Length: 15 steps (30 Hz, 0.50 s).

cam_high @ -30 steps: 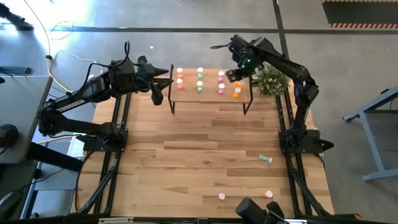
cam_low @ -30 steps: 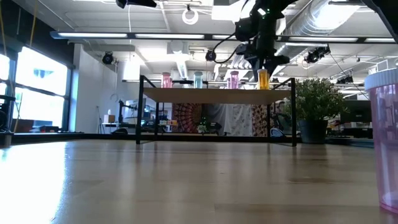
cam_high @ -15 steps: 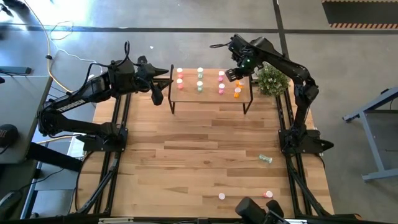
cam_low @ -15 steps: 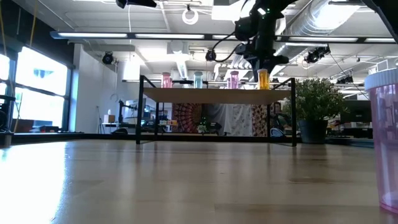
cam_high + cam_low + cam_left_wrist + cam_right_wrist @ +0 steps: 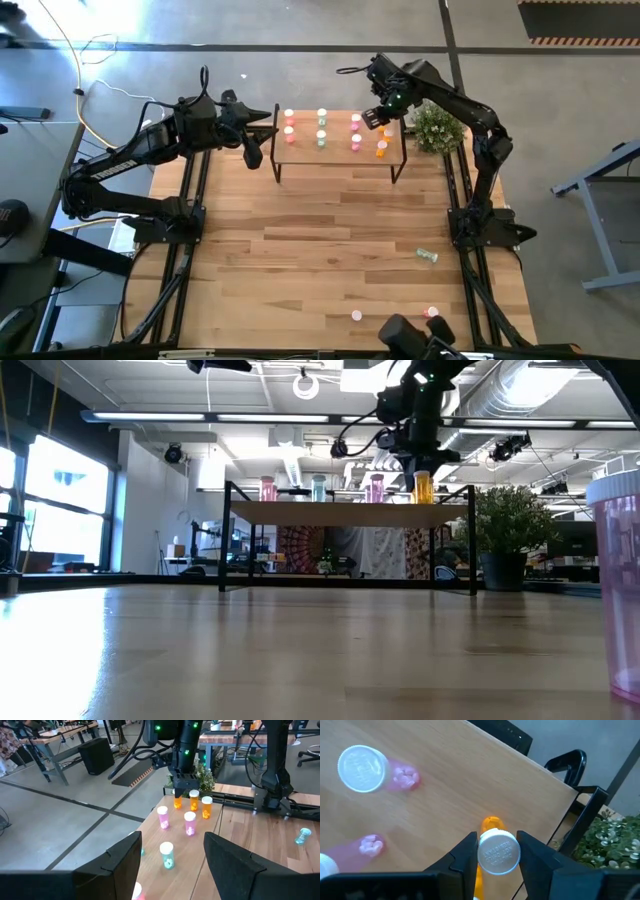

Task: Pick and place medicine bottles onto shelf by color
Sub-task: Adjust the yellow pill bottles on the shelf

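The bench (image 5: 330, 230) is made of light wood planks with a smooth, faintly glossy finish. The shelf (image 5: 338, 158) is topped with pale matt wood and carried on thin black metal legs. The orange bottle (image 5: 490, 827) is seen as translucent plastic, its white cap (image 5: 499, 853) matt and embossed. The floor (image 5: 300, 25) is smooth grey concrete.

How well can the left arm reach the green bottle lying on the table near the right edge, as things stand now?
Probably not well. The left claw hangs open beside the shelf at the far left, while the green bottle lies across the table by the right arm's base. Nothing blocks the way; the long stretch is the problem.
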### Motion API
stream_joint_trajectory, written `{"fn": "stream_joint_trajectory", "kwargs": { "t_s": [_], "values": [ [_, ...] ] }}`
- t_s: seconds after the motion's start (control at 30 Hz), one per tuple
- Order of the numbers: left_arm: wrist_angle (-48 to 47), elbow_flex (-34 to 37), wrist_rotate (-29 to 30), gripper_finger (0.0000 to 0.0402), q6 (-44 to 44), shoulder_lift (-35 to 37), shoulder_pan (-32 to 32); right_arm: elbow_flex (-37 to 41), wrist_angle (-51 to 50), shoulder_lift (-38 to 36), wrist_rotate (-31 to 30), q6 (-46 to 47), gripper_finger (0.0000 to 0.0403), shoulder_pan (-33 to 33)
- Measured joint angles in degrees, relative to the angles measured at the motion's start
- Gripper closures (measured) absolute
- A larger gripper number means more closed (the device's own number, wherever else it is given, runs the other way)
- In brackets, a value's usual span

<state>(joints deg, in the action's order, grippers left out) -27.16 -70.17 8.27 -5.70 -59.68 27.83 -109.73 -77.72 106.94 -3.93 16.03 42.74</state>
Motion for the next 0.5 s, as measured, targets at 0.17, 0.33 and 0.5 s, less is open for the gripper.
{"fn": "stream_joint_trajectory", "kwargs": {
  "t_s": [0.17,0.33,0.5],
  "values": [
    [0.0,0.0,0.0,0.0197,0.1,0.0,0.0,0.0,-0.3,0.0,0.9,-1.1,0.0293,0.0],
    [0.0,0.0,0.0,0.0197,0.1,0.0,0.0,0.0,-0.4,0.0,0.9,-2.2,0.0292,0.0],
    [0.0,0.0,0.0,0.0197,0.1,0.0,0.0,0.0,-0.4,0.0,0.9,-3.7,0.0275,0.0]
  ]
}}
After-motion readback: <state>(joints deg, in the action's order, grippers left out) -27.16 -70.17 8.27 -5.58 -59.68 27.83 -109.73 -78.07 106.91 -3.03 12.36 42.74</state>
